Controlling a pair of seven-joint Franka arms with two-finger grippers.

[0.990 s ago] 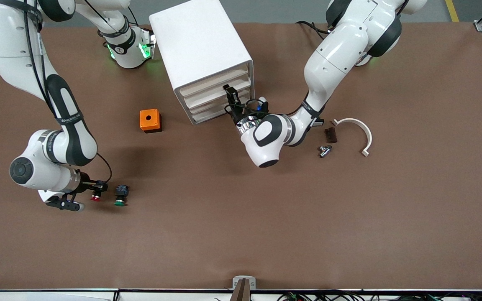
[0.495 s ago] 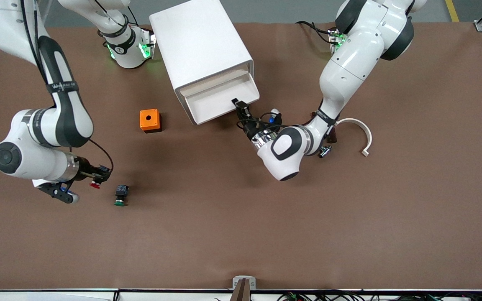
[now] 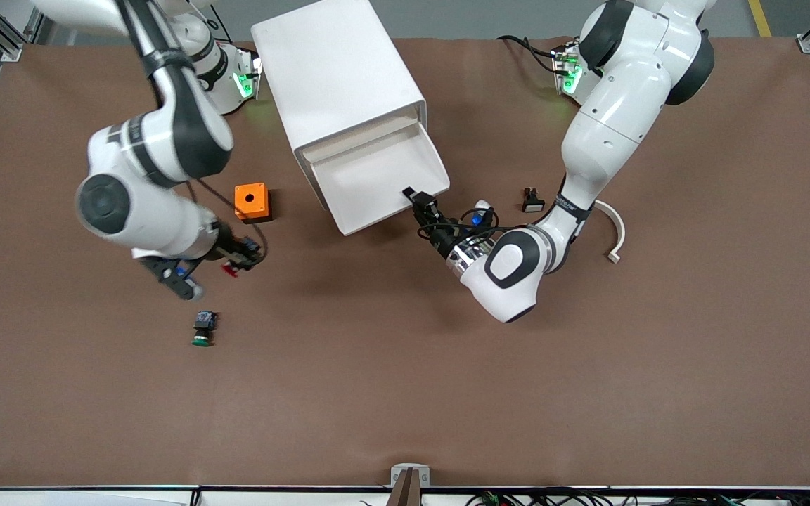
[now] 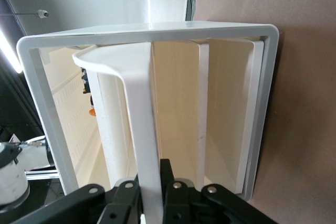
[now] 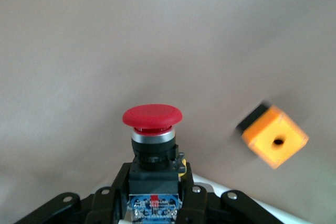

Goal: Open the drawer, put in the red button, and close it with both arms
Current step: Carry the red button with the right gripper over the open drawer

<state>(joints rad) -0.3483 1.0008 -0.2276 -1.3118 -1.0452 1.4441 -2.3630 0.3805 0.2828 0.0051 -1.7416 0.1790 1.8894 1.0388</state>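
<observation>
The top drawer point(image 3: 377, 179) stands pulled out of the white cabinet point(image 3: 335, 77); its tray is bare white. My left gripper point(image 3: 414, 198) is shut on the drawer's cream front lip, and the left wrist view shows the lip point(image 4: 142, 129) pinched between the black fingers of this gripper point(image 4: 153, 192). My right gripper point(image 3: 240, 258) is shut on the red button point(image 3: 228, 270) and holds it in the air over the table beside the orange box. In the right wrist view the button point(image 5: 152, 124) sits in the gripper point(image 5: 155, 192), red cap outward.
An orange box with a hole point(image 3: 252, 202) stands beside the cabinet toward the right arm's end, also in the right wrist view point(image 5: 274, 136). The green-capped button point(image 3: 202, 330) lies nearer the front camera. A white curved piece point(image 3: 612, 228) and a small black part point(image 3: 531, 202) lie beside the left arm.
My left gripper has pulled the top drawer farther out. My right gripper has lifted the red button off the table and carried it toward the orange box and cabinet.
</observation>
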